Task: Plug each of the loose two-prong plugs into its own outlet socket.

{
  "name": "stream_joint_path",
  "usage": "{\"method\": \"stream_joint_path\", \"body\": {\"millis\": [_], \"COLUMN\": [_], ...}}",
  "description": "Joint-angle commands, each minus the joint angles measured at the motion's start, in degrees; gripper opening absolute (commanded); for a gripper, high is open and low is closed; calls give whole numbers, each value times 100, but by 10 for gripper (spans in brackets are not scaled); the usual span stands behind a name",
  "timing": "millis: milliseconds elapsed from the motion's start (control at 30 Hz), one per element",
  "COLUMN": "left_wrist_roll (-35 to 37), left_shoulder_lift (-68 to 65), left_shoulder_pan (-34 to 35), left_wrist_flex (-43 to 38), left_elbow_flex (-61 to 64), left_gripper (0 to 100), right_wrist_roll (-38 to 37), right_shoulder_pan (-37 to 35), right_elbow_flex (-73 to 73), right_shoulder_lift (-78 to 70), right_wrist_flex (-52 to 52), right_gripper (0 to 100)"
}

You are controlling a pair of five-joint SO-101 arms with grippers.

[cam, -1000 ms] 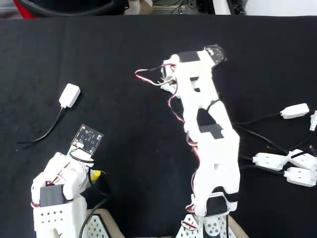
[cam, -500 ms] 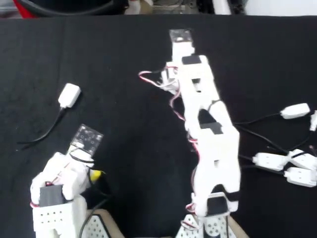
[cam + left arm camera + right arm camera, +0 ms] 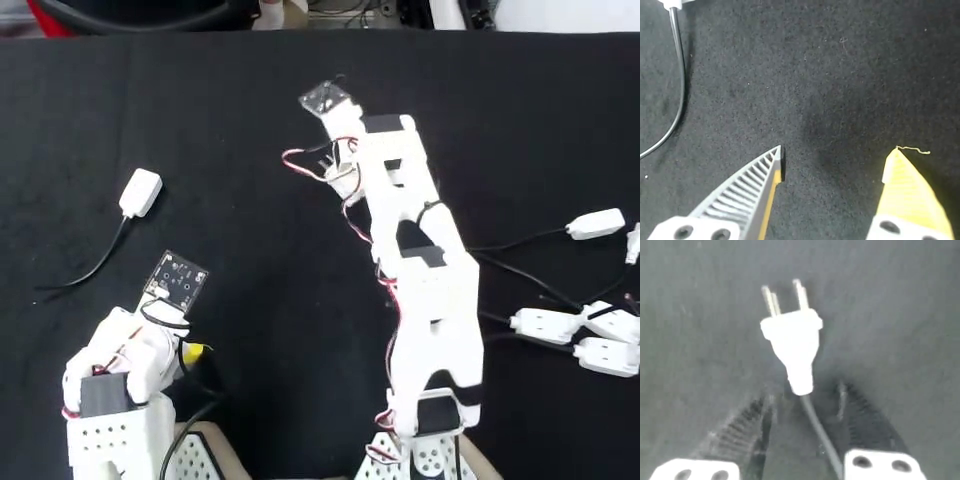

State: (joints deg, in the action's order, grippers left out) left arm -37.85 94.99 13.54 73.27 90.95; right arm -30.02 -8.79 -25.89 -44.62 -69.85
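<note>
Right gripper (image 3: pixel 803 394): swung from right-forward to left within the second. Two-prong plug (image 3: pixel 791 337) just ahead of it, prongs outward; grasp cannot be told. Several corded white connectors (image 3: pixel 545 323) bunched at the right; no insertion yet.

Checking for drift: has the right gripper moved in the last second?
Yes. In the high view the right gripper swung away from the outlet sockets, toward the loose plug.
</note>
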Motion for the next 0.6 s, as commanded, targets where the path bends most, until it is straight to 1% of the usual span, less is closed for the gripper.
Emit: {"method": "stream_joint_path", "body": {"millis": [0,133,200,267,300,333,400,500,567], "left_wrist_roll": [-62,-62,-62,-62,-62,-62,-62,-70,-229], "left_shoulder_lift": [18,18,18,18,18,18,18,18,18], "left_shoulder_pan": [75,75,75,75,75,75,75,75,75], "left_wrist_flex": [44,44,44,44,35,35,26,26,44], "left_elbow_flex": [-22,-22,-22,-22,-22,-22,-22,-22,-22], "left_gripper": [318,318,318,318,318,318,318,318,318], "right_wrist_roll": [-299,-607,-615,-615,-615,-615,-624,-1099,-1424], "right_shoulder_pan": [-26,-97,-79,-79,-70,-70,-70,-70,-79], "right_elbow_flex": [-145,163,277,303,312,330,251,101,127], "right_shoulder_lift": [145,145,145,145,154,180,215,488,778], "right_wrist_flex": [-369,-281,-158,-70,-79,-158,-527,-1310,-1653], "right_gripper": [181,173,114,18,11,24,10,11,11]}}
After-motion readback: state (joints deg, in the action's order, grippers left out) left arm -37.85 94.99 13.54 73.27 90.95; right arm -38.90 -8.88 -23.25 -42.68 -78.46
